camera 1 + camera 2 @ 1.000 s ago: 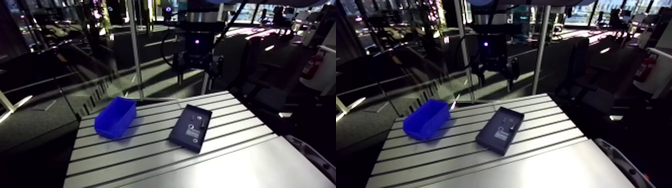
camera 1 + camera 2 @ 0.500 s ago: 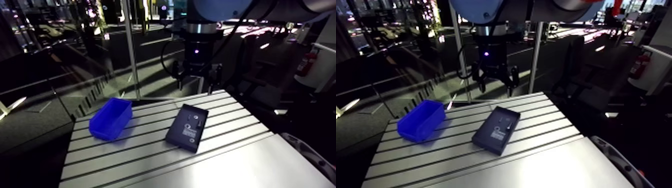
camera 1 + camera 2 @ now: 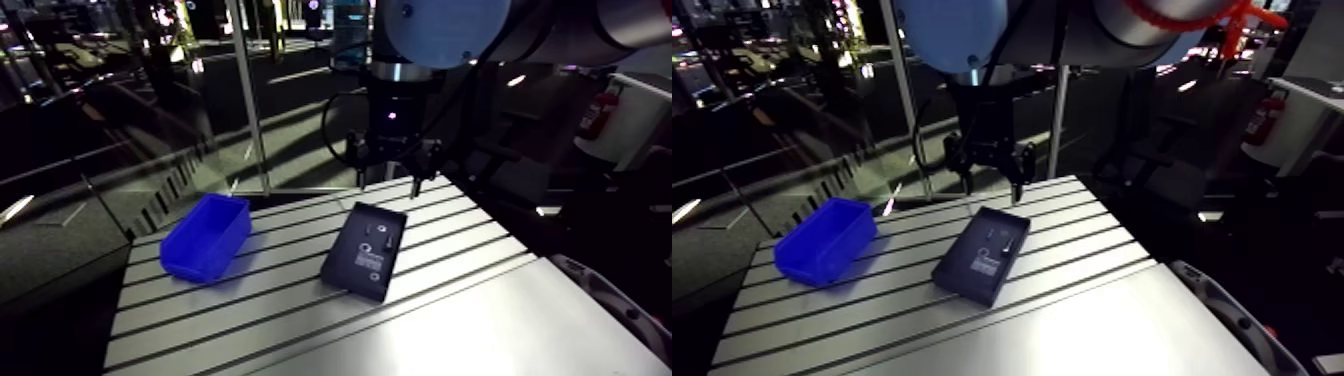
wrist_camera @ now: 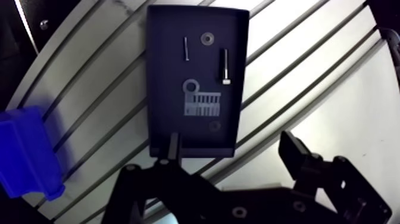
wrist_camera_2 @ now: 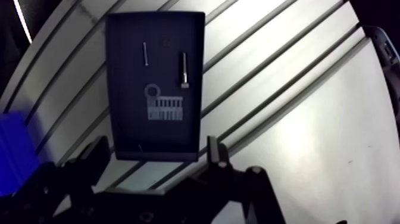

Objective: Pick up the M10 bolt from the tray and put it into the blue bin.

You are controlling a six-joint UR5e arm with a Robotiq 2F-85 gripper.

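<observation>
- Arm view: tool [image 3: 390,180] well above a dark tray [image 3: 352,268] lying on the slotted table [image 3: 300,325].
- Same view: blue bin [image 3: 205,238] on the table, off to one side, apart from the tray.
- Wrist view: tool wide open, fingers [image 4: 173,146] astride one short edge of the tray.
- M10 bolt [image 4: 225,66] flat in the tray ahead of the tool, near a thinner pin [image 4: 186,47], a washer [image 4: 206,38] and a printed label [image 4: 202,104].
- Blue bin partly visible beside the tool, not touching the tray.
</observation>
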